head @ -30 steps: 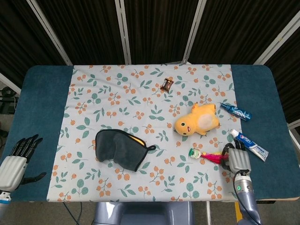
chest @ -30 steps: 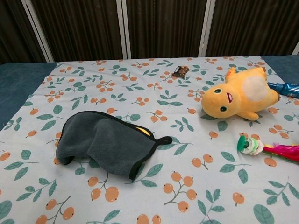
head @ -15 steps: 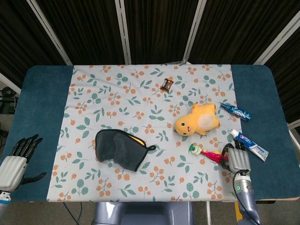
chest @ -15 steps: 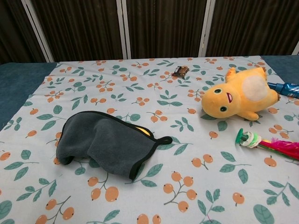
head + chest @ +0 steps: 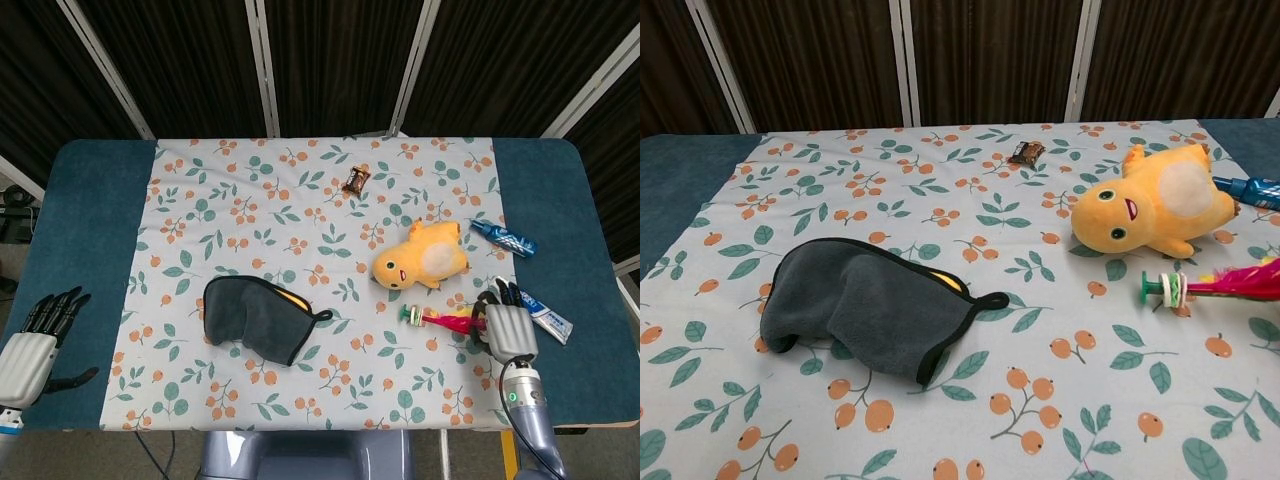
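Since the earlier frames the shuttlecock (image 5: pixel 432 318) has lifted at its feather end and slid toward the yellow plush toy (image 5: pixel 420 256). Its long axis runs from three to nine o'clock, green base pointing to nine, pink feathers pinched in the right hand (image 5: pixel 508 325) at the three o'clock end. It hangs over the flowered cloth (image 5: pixel 250 200), six o'clock of the toy. Far off at the surface's eight o'clock corner, the left hand (image 5: pixel 38 338) rests empty, fingers spread
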### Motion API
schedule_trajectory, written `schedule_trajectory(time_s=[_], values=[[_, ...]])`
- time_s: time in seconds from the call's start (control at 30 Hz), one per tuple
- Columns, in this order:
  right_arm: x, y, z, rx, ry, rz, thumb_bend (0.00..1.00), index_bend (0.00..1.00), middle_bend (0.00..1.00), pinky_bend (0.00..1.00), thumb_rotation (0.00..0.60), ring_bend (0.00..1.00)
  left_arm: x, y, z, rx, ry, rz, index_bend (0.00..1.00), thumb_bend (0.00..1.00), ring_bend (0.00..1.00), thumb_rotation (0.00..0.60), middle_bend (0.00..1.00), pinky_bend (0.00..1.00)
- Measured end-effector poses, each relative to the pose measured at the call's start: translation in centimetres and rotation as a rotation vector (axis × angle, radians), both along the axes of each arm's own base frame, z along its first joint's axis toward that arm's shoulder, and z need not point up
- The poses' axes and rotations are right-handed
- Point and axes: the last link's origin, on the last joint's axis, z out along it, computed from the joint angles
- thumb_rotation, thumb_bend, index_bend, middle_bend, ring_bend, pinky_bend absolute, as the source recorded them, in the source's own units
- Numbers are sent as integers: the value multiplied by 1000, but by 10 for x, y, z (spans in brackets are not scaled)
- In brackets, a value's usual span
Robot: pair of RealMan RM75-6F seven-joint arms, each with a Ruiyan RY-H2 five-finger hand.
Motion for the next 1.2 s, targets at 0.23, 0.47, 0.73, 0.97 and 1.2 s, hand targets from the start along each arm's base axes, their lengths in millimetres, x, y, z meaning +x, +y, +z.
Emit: schedule_trajectory(time_s=[0.23, 0.47, 0.73, 0.97, 1.2], values=[[18, -7, 25, -10, 130, 133, 408, 618, 268, 0, 600, 0, 0, 0, 0, 0, 0, -1, 0, 169, 0, 594, 0, 0], [29, -9, 37, -9, 229, 212, 408, 620, 268, 0, 600, 0, 0, 0, 0, 1, 0, -1, 0, 168, 0, 598, 0, 0], [39, -11, 44, 11, 347, 293, 409, 621, 268, 0, 600, 0, 0, 0, 0, -1, -3, 2, 0, 170, 0, 597, 0, 0], [47, -15, 50, 19, 442, 344, 409, 624, 268, 0, 600, 0, 0, 0, 0, -2, -4, 3, 0, 172, 0, 598, 0, 0], [50, -17, 53, 27, 520, 380, 408, 625, 268, 0, 600, 0, 0, 0, 0, -2, -6, 3, 0, 171, 0, 596, 0, 0]])
